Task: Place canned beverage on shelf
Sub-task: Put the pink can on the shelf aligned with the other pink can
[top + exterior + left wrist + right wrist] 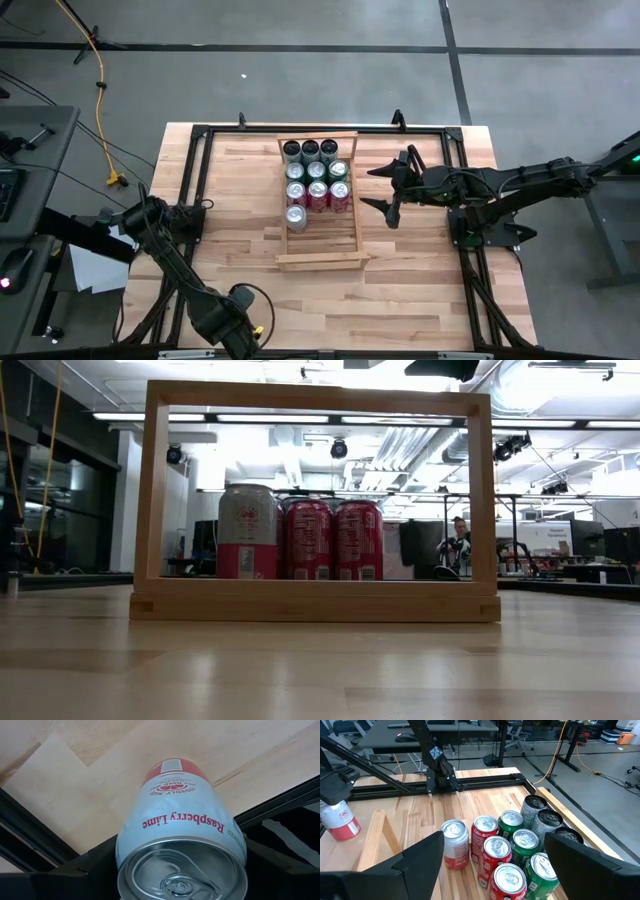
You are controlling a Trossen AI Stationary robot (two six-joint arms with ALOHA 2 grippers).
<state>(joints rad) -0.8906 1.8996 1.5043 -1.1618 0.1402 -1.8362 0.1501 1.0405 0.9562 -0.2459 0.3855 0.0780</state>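
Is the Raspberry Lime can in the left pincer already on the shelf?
No. The left pincer grips the can above bare tabletop, away from the shelf.

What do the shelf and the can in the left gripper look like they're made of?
The shelf: pale unfinished-looking wood, with visible grain and jointed corners in the low view. The Raspberry Lime can, held in the left gripper: apparently aluminium, with a bright brushed-metal lid and pull tab and a glossy white and red printed wall.
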